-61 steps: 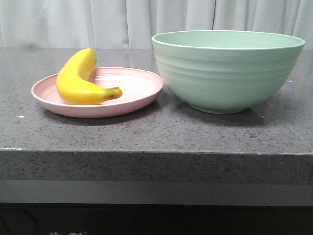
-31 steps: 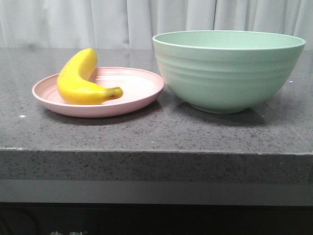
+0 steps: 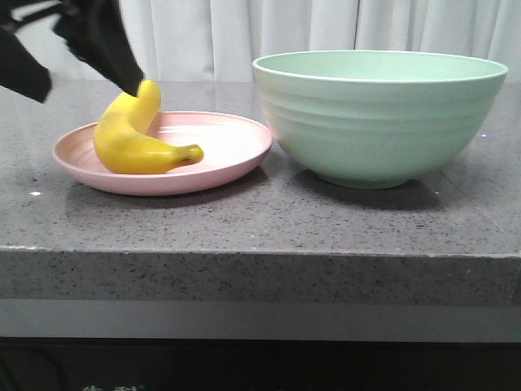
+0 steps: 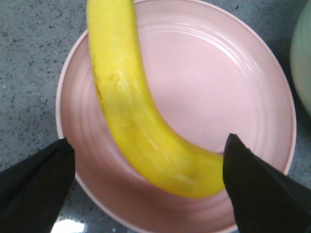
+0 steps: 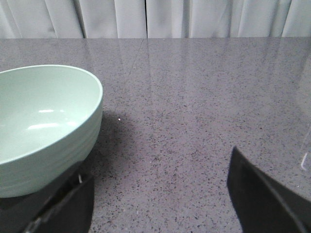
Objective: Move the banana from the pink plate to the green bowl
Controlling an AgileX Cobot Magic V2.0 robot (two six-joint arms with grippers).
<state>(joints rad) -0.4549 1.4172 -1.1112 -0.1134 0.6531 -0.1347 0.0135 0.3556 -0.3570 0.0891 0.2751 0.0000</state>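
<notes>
The yellow banana (image 3: 130,138) lies on the pink plate (image 3: 232,147) at the left of the table, stem tip pointing toward the green bowl (image 3: 374,122) on the right. My left gripper (image 3: 91,88) is open and hangs over the banana's far end, one finger close to it. In the left wrist view the banana (image 4: 131,116) curves across the plate (image 4: 209,82) between the two spread fingers of the left gripper (image 4: 148,145). My right gripper (image 5: 160,184) is open and empty over bare table beside the bowl (image 5: 43,121); it is out of the front view.
The dark speckled stone table (image 3: 260,220) has its front edge close to the plate and bowl. A white curtain (image 3: 326,24) hangs behind. The bowl's edge shows in the left wrist view (image 4: 303,58), beside the plate.
My left gripper has come into the front view from the upper left and now hangs over the banana's far end. The banana, plate and bowl have not moved.
</notes>
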